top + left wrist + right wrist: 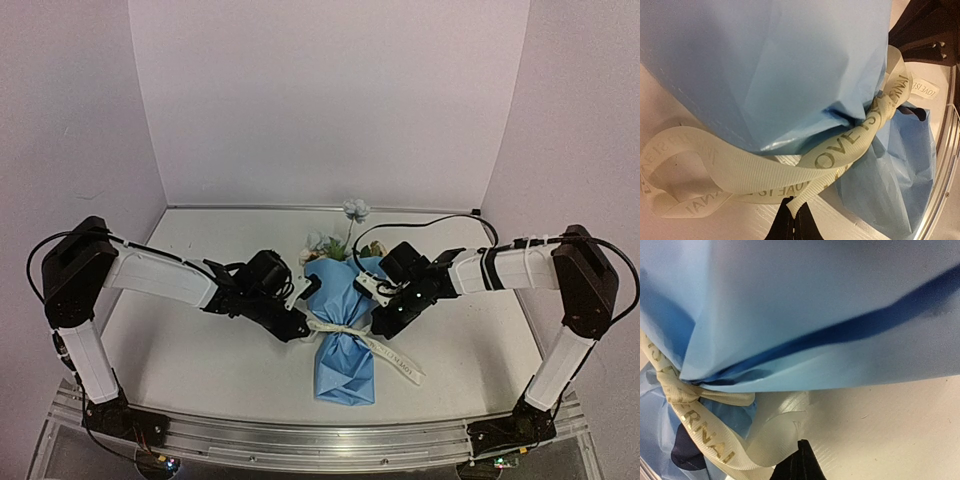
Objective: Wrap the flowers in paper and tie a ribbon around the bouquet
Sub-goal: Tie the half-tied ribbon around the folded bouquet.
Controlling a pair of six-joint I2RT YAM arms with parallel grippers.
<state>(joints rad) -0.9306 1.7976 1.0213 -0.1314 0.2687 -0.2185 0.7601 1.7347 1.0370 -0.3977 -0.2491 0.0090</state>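
The bouquet [345, 345] lies in the middle of the table, a blue paper [765, 65] cone with the flowers [340, 238] at its far, wide end. The cream ribbon [345, 328] with dark lettering circles the pinched neck of the cone. My left gripper [300, 325] is on the neck's left side, shut on one ribbon [790, 165] end, which is pinched at the tip of my left gripper [794, 210]. On the neck's right side my right gripper [383, 325] is shut on a ribbon [705, 432] fold at the tip of my right gripper [800, 452]. A loose tail [400, 362] trails to the right.
The white table [200, 340] is walled by pale panels at the back and sides. An aluminium rail [320, 440] runs along the near edge between the arm bases. A black cable [430, 222] arcs over the right arm.
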